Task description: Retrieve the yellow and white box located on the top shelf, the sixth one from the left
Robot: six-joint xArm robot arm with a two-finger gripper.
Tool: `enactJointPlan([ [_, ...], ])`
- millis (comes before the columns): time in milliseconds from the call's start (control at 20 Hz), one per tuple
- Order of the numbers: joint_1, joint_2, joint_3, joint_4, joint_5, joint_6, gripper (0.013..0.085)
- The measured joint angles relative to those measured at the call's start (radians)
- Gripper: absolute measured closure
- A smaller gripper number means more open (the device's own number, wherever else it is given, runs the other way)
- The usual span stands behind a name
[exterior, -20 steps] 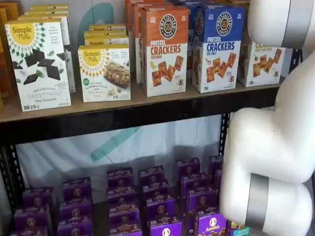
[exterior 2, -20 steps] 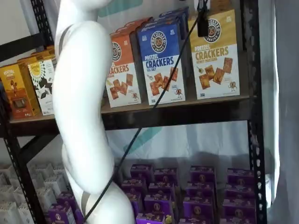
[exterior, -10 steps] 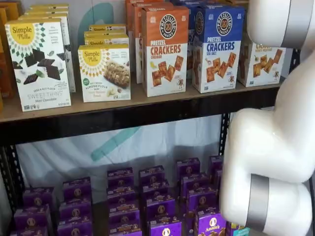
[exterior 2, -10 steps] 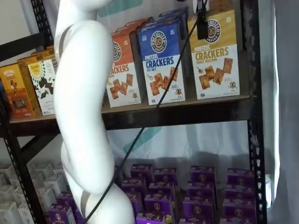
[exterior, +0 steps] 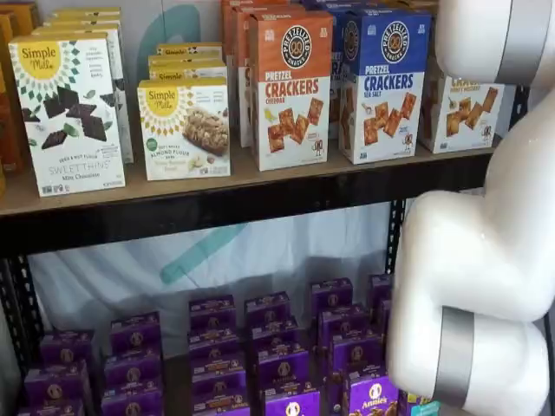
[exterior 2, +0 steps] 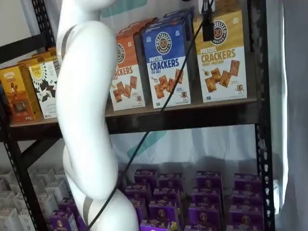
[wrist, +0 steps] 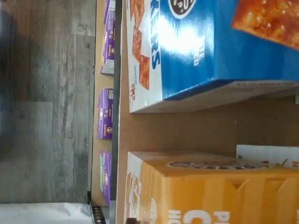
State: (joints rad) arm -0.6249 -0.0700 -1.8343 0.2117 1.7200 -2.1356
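The yellow and white box (exterior 2: pixel 222 60) stands upright at the right end of the top shelf (exterior 2: pixel 192 115), next to a blue-topped Pretzel Crackers box (exterior 2: pixel 167 62). In a shelf view my white arm hides part of the yellow and white box (exterior: pixel 460 113). My gripper (exterior 2: pixel 208 26) shows only as one black finger hanging from above with a cable, in front of the box's yellow band. No gap or grip can be made out. The wrist view shows the yellow box's top (wrist: pixel 219 196) close up, with the blue box (wrist: pixel 210 46) beside it.
An orange-topped Pretzel Crackers box (exterior: pixel 290 87) and Simple Mills boxes (exterior: pixel 68 108) fill the rest of the top shelf. Small purple boxes (exterior 2: pixel 207 199) cover the lower level. A black upright (exterior 2: pixel 260 120) stands just right of the yellow box. My arm (exterior 2: pixel 84 110) crosses in front.
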Motion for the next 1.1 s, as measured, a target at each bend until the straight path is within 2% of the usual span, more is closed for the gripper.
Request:
enactJointPlan([
  [50,-0.001,0.001,-0.002,0.002,0.002,0.0,0.025],
  [350,-0.007,0.007,-0.013,0.01,0.012,-0.001,0.025],
  [450,-0.008,0.006,-0.014,0.011,0.012,-0.002,0.033],
  [600,-0.01,0.006,-0.017,0.016,0.018,-0.002,0.033],
  [800,-0.027,0.007,-0.04,0.047,0.062,0.002,0.033],
  [1100,-0.065,-0.059,0.009,0.062,0.07,-0.028,0.033],
])
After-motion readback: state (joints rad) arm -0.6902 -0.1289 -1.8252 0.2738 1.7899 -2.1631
